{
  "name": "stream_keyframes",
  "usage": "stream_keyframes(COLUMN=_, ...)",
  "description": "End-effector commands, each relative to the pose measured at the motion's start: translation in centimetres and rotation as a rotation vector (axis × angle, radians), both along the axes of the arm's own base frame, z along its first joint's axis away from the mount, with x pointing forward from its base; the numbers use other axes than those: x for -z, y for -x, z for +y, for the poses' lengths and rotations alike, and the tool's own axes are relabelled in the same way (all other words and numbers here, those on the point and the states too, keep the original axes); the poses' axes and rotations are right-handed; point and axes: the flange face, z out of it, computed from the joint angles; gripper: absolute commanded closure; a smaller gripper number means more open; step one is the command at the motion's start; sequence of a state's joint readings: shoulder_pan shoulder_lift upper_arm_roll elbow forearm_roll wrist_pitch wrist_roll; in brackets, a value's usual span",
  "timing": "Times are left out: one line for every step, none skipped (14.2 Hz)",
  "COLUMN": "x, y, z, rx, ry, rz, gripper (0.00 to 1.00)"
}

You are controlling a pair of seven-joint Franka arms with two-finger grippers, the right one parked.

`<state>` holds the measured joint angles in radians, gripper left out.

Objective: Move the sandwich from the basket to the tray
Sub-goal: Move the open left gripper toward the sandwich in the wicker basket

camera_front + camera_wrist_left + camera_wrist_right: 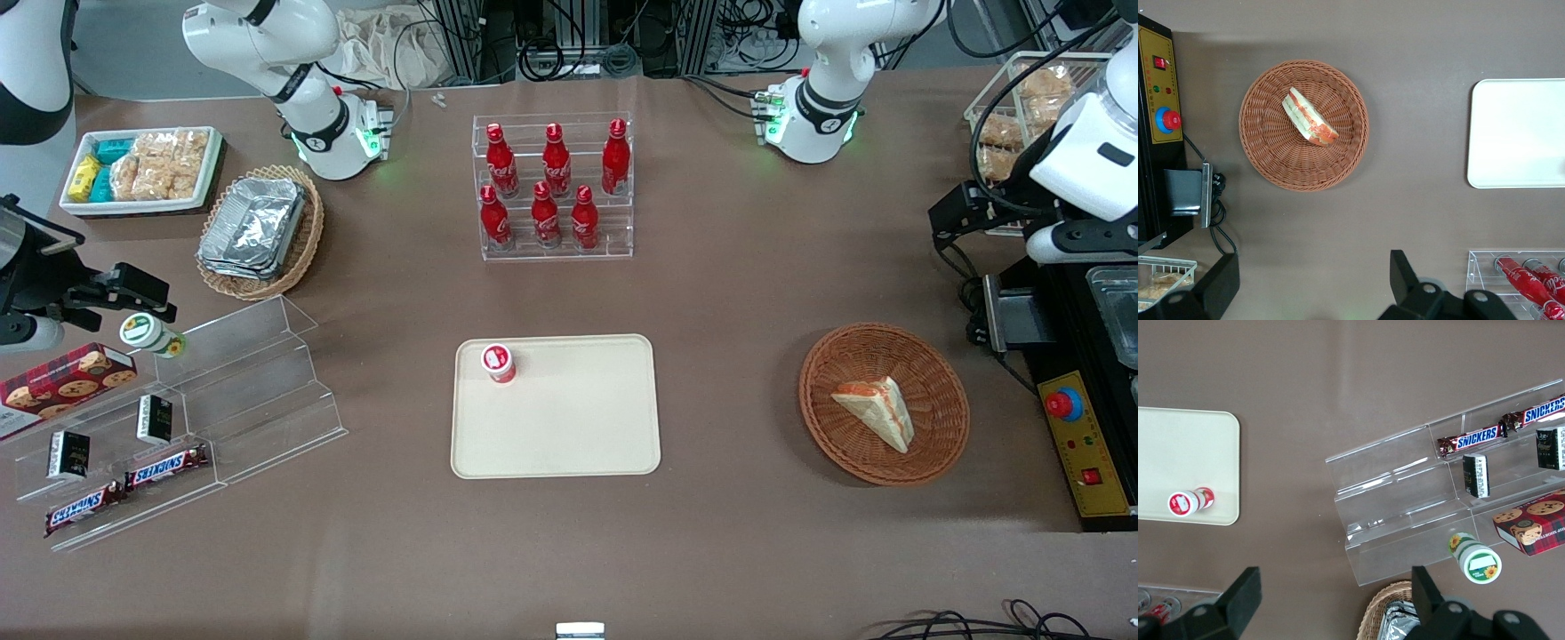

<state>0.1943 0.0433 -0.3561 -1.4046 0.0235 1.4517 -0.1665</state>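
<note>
The sandwich (876, 411) lies in the round brown basket (836, 440), which stands on the table toward the working arm's end, about midway between the near and far edges. The gripper (1313, 283) hangs high above the table with its jaws spread apart and nothing between them, and the basket with the sandwich is seen from above in the left wrist view. The tray (569, 436) sits in the middle of the table, well apart from the basket. One small red and white cup (499, 363) stands in the tray's corner.

The table (729, 267) has a plain brown cover. Farther from the front camera than the tray, a clear rack (554, 244) holds six red bottles (556, 160), three on each step. Toward the parked arm's end, a clear stepped stand (258, 373) carries two bars (169, 467) that read SNICKERS and two small dark packs (154, 420). Cables lie on the floor at the table's far edge.
</note>
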Motion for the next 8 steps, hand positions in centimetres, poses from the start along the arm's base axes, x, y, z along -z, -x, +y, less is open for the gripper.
stream_keyframes(x=0.1, y=0.3, z=0.0, rx=-0.002, ry=0.024, rz=0.018, gripper=0.0)
stream_keyframes(x=0.3, y=0.1, z=0.1, rx=-0.008, ry=0.027, rz=0.022, gripper=0.0)
stream_keyframes(x=0.6, y=-0.2, z=0.3, rx=-0.026, ry=0.024, rz=0.027, gripper=0.0)
stream_keyframes(x=1.3, y=-0.7, z=0.7, rx=-0.054, ry=0.01, rz=0.035, gripper=0.0)
stream_keyframes(x=1.9, y=-1.1, z=0.9, rx=-0.089, ry=0.013, rz=0.042, gripper=0.0)
stream_keyframes(x=3.1, y=-1.9, z=1.3, rx=-0.143, ry=0.015, rz=0.061, gripper=0.0)
stream_keyframes(x=4.6, y=-2.8, z=2.0, rx=-0.204, ry=0.02, rz=0.087, gripper=0.0)
stream_keyframes(x=5.9, y=-3.6, z=2.6, rx=-0.259, ry=0.02, rz=0.103, gripper=0.0)
